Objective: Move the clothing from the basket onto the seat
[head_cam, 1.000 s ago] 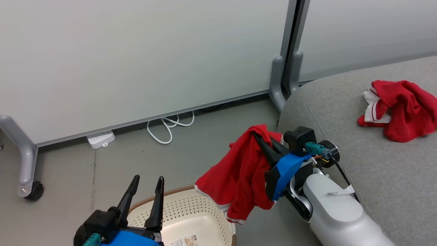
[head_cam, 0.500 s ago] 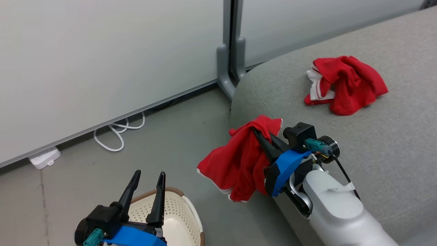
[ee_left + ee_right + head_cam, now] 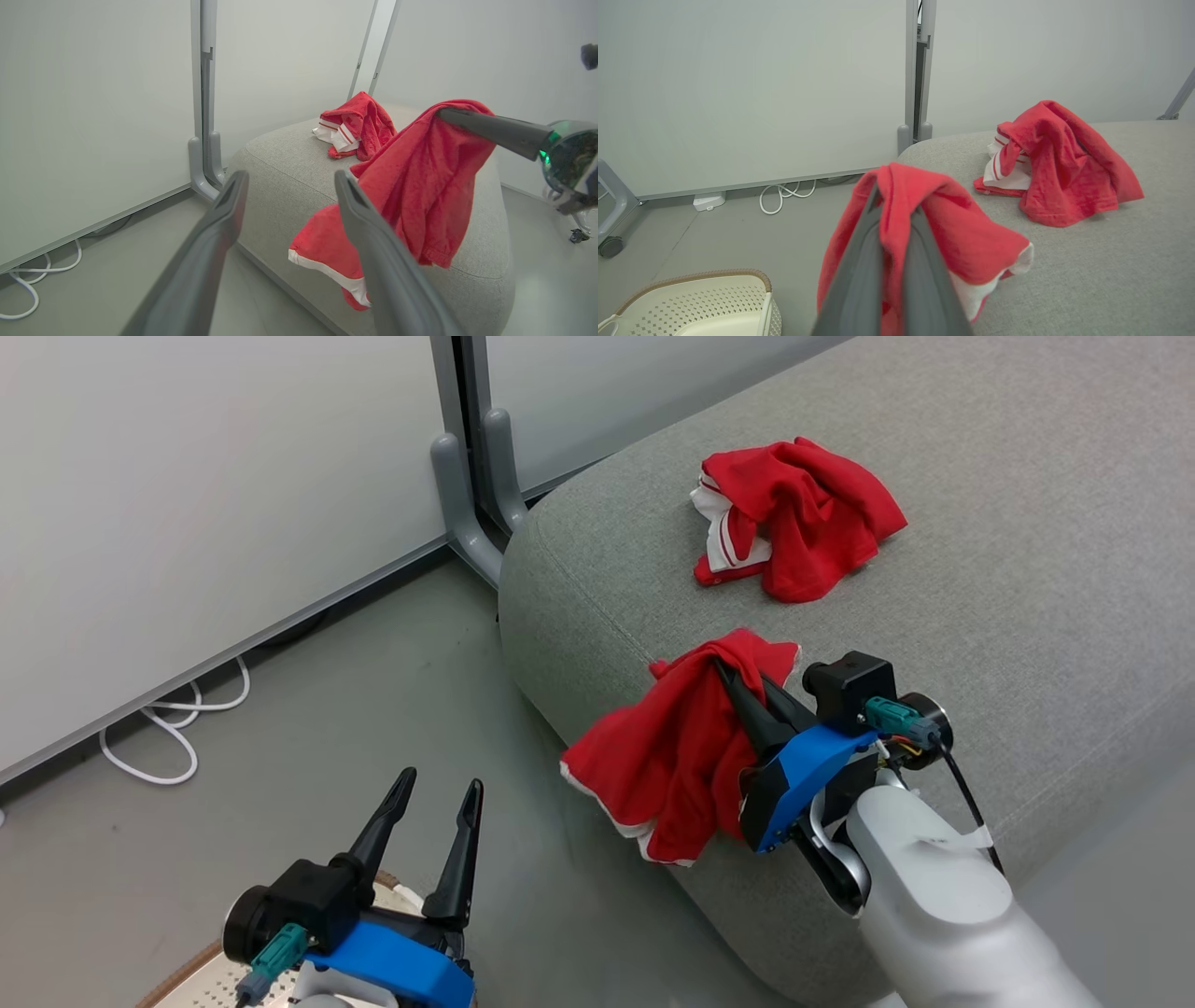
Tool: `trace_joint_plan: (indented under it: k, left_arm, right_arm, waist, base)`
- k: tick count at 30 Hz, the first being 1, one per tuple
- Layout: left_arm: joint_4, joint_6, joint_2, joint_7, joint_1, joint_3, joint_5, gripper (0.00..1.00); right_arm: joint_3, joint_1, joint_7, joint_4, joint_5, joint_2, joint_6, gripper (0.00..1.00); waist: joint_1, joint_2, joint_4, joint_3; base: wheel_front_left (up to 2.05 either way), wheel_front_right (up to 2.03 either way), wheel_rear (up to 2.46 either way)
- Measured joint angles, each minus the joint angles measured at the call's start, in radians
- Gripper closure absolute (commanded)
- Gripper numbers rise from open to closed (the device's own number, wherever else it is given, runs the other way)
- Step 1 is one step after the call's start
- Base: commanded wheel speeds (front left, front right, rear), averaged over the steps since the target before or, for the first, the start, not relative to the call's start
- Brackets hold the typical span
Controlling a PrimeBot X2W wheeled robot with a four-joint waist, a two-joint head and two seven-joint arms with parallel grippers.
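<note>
Carrying one red garment (image 3: 672, 756) pinched in the right gripper (image 3: 724, 667), long fingers clamped together on a bunch of fabric near its top. Letting it dangle at the rounded front corner of the grey seat (image 3: 1027, 569), upper folds over the cushion top, white-trimmed hem drooping down past the cushion's side; not telling whether the cloth is touching the upholstery. Noting the second red garment (image 3: 794, 518) lying crumpled on the seat top, farther back, apart from the held one, white striped trim showing at its left side. Holding the left gripper (image 3: 441, 780) low at the head view's lower left, fingers spread apart, grasping nothing, pointing up toward the seat's corner. Catching the basket (image 3: 691, 298) on the floor (image 3: 373, 709) below and left of the seat, cream perforated wall and brown rim showing in the right wrist view. Seeing pale partition panels (image 3: 187, 476) behind, grey panel feet (image 3: 467, 513) standing just beside the seat's back corner.
</note>
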Motion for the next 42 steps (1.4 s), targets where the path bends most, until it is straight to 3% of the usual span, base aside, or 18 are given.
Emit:
trace_joint_plan:
  k: [18, 24, 31, 36, 42]
  left_arm:
    - [0.013, 0.0, 0.03, 0.0, -0.042, -0.016, -0.017, 0.0]
    - [-0.032, 0.0, 0.064, 0.0, -0.079, 0.008, 0.022, 0.0]
    - [-0.121, 0.0, 0.121, 0.052, -0.208, -0.022, 0.06, 0.0]
    - [-0.212, 0.0, 0.174, 0.102, -0.274, -0.025, 0.078, 0.0]
    - [-0.293, 0.0, 0.198, 0.143, -0.341, -0.034, 0.094, 0.0]
  right_arm:
    - [-0.081, 0.005, 0.0, -0.05, -0.032, 0.001, 0.0, 1.0]
    - [-0.257, -0.234, 0.014, -0.074, -0.076, -0.014, 0.0, 1.0]
    - [-0.493, -0.469, 0.066, -0.155, -0.069, -0.206, 0.0, 1.0]
    - [-0.673, -0.531, 0.074, -0.176, -0.089, -0.281, 0.0, 1.0]
    - [-0.799, -0.5, 0.051, -0.121, -0.113, -0.281, 0.0, 1.0]
  waist:
    - [0.0, 0.0, -0.013, 0.058]
    - [0.0, 0.0, -0.019, 0.153]
    - [0.0001, 0.0, 0.008, 0.326]
    - [0.0002, 0.0, 0.038, 0.462]
    - [0.0003, -0.0001, 0.085, 0.61]
  base:
    - [0.0, 0.0, 0.0]
    - [0.0, 0.0, 0.0]
    - [0.0, 0.0, 0.0]
    - [0.0, 0.0, 0.0]
    - [0.0, 0.0, 0.0]
